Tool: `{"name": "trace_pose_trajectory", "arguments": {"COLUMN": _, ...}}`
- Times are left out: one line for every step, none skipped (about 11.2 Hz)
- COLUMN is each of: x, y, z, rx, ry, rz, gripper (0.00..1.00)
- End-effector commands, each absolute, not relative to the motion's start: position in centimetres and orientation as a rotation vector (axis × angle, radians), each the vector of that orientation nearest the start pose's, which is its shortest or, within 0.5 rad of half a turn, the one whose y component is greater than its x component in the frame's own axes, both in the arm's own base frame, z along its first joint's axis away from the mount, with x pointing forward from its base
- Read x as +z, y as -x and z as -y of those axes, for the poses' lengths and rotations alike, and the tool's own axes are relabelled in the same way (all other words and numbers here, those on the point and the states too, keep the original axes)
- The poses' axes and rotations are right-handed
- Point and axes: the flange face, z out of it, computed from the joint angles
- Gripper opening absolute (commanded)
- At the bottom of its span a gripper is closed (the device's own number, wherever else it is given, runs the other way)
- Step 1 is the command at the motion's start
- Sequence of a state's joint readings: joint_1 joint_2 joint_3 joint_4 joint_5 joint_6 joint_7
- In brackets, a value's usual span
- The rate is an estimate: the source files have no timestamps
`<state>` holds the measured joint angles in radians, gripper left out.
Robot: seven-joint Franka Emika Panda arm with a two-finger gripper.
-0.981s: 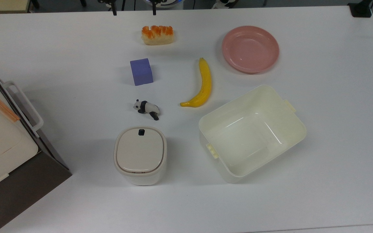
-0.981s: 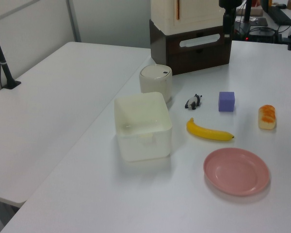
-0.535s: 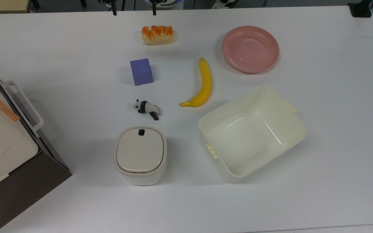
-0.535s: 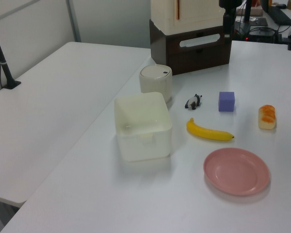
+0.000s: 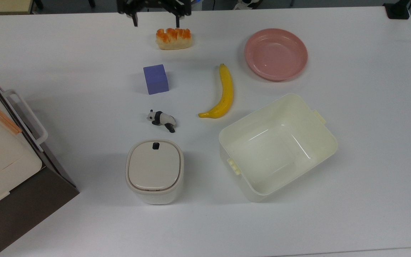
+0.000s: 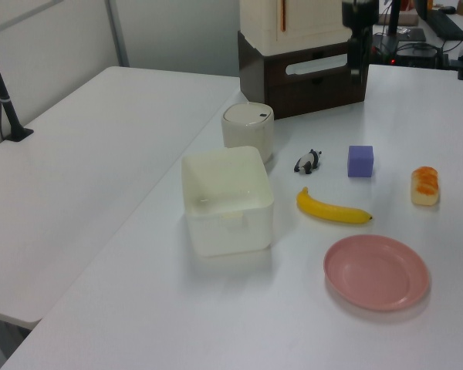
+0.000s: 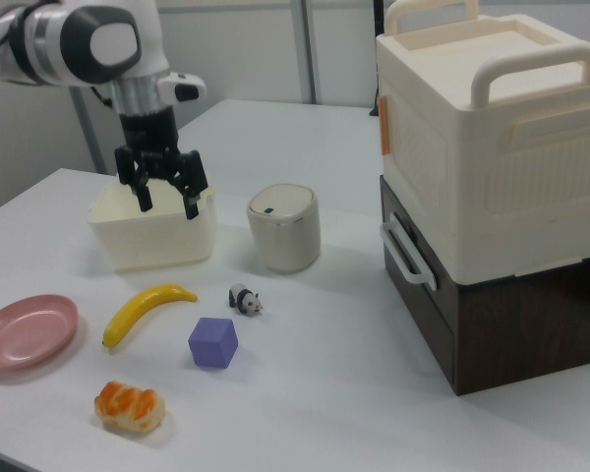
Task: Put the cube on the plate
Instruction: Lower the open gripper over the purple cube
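Two spread fingers (image 7: 166,205) pointing straight down.

matt cube (image 5: 155,79), glossy plastic plate (image 5: 275,54)

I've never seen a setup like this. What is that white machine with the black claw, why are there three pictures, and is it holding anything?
It is a robot arm; the black claw is its gripper, two fingers spread open and holding nothing. The three pictures show one moment from three cameras: the top view looks straight down, the left view and right view look from opposite sides. On the white table lie a blue-purple cube, a pink plate, a banana, a bread roll, a small panda figure, a cream tub and a lidded bin. Stacked crates stand at one edge. The gripper hangs in the air above the table; the cube sits untouched, apart from the plate.
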<state>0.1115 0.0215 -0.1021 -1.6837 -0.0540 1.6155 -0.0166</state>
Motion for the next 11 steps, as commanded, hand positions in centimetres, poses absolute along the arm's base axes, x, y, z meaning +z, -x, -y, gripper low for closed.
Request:
{"name": "trace_pose_trajectory", "arguments": {"x": 51.3, "y": -54.8, "z": -2.8, "rx": 0.185, "ry": 3.185, "rz": 0.098, "gripper": 1.00}}
{"name": "trace_pose_trajectory", "arguments": {"x": 48.8, "y": -54.3, "z": -3.7, "rx": 0.217, "ry": 3.193, "rz": 0.141, "gripper": 1.00}}
{"name": "trace_pose_trajectory", "arguments": {"x": 46.4, "y": -53.8, "z": -3.8, "rx": 0.244, "ry": 3.202, "rz": 0.159, "gripper": 1.00}}
{"name": "trace_pose_trajectory", "arguments": {"x": 44.6, "y": -53.5, "z": -3.4, "rx": 0.264, "ry": 3.234, "rz": 0.186, "gripper": 1.00}}
{"name": "trace_pose_trajectory", "arguments": {"x": 43.6, "y": -53.8, "z": -3.1, "rx": 0.240, "ry": 3.248, "rz": 0.196, "gripper": 1.00}}
{"name": "trace_pose_trajectory", "arguments": {"x": 41.6, "y": -54.3, "z": -2.8, "rx": 0.224, "ry": 3.251, "rz": 0.198, "gripper": 1.00}}
{"name": "trace_pose_trajectory", "arguments": {"x": 39.7, "y": -54.8, "z": -1.9, "rx": 0.254, "ry": 3.259, "rz": 0.210, "gripper": 1.00}}
{"name": "trace_pose_trajectory", "arguments": {"x": 37.8, "y": -55.2, "z": -0.4, "rx": 0.313, "ry": 3.266, "rz": 0.246, "gripper": 1.00}}
{"name": "trace_pose_trajectory", "arguments": {"x": 36.5, "y": -55.5, "z": 0.6, "rx": 0.342, "ry": 3.262, "rz": 0.277, "gripper": 1.00}}
{"name": "trace_pose_trajectory", "arguments": {"x": 35.2, "y": -55.9, "z": 0.8, "rx": 0.338, "ry": 3.273, "rz": 0.308, "gripper": 1.00}}
{"name": "trace_pose_trajectory", "arguments": {"x": 34.2, "y": -56.2, "z": 1.8, "rx": 0.351, "ry": 3.283, "rz": 0.298, "gripper": 1.00}}
